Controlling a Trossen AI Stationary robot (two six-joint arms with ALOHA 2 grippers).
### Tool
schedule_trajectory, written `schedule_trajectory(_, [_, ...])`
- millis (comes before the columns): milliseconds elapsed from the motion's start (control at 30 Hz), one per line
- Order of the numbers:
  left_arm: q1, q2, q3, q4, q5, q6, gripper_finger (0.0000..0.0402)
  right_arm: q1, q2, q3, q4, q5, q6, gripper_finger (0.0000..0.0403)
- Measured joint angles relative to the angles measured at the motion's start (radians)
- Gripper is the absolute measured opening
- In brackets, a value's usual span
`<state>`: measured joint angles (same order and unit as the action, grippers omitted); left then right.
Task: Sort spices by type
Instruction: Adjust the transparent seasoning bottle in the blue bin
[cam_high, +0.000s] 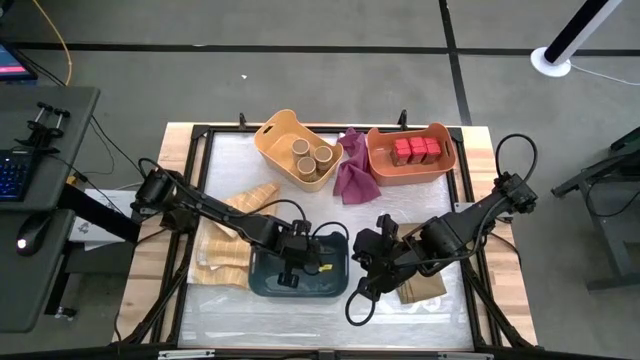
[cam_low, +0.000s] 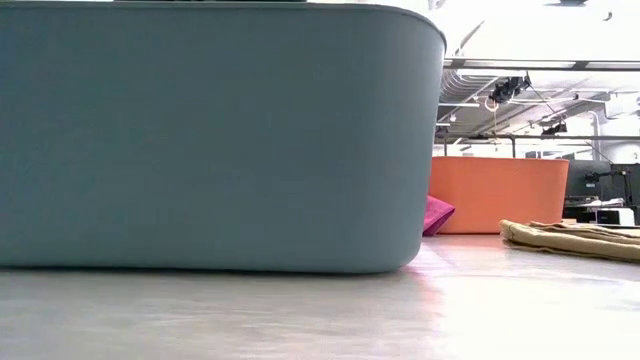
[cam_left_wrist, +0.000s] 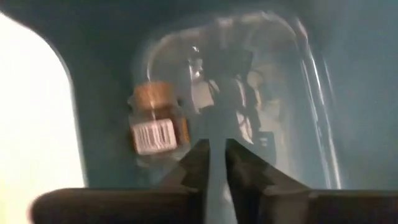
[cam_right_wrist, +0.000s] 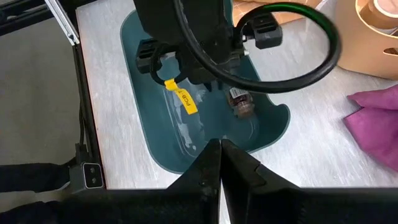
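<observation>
Table (cam_high: 200, 140): left tool (cam_left_wrist: 214, 155) (barely parted) inside teal bin (cam_right_wrist: 155, 130), jar (cam_left_wrist: 155, 121) just beside.

Jar (cam_right_wrist: 240, 103) in bin (cam_right_wrist: 155, 134), L gripper (cam_high: 288, 272) above.

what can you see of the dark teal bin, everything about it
The dark teal bin is a smooth, plastic-looking tub with rounded corners and a scooped dip in its rim. It stands upright on the table's near middle, beside folded tan cloths. The left gripper reaches down inside it. One small jar with a light orange-brown top lies on its floor; the low view shows its plain curved wall.
</observation>
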<state>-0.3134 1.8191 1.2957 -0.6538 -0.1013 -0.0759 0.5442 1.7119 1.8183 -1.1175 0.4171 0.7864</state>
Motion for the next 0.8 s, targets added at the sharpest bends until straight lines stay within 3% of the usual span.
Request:
schedule_trajectory(167, [0.002, 0.0, 0.0, 0.082, -0.05, 0.07, 0.0122, 0.0, 0.0, 0.0, 0.0, 0.0, -0.001, 0.0])
schedule_trajectory(467, [0.027, 0.042, -0.001, 0.108, -0.063, 0.061, 0.0283, 0.0, 0.0, 0.0, -0.001, 0.0, -0.005, 0.0])
schedule_trajectory(567, [0.037, 0.042, -0.001, 0.129, -0.086, 0.053, 0.0304, 0.0, 0.0, 0.0, -0.001, 0.0, -0.005, 0.0])
schedule_trajectory(800, [0.044, 0.042, -0.001, 0.115, -0.062, 0.002, 0.0306, 0.0, 0.0, 0.0, -0.001, 0.0, -0.005, 0.0])
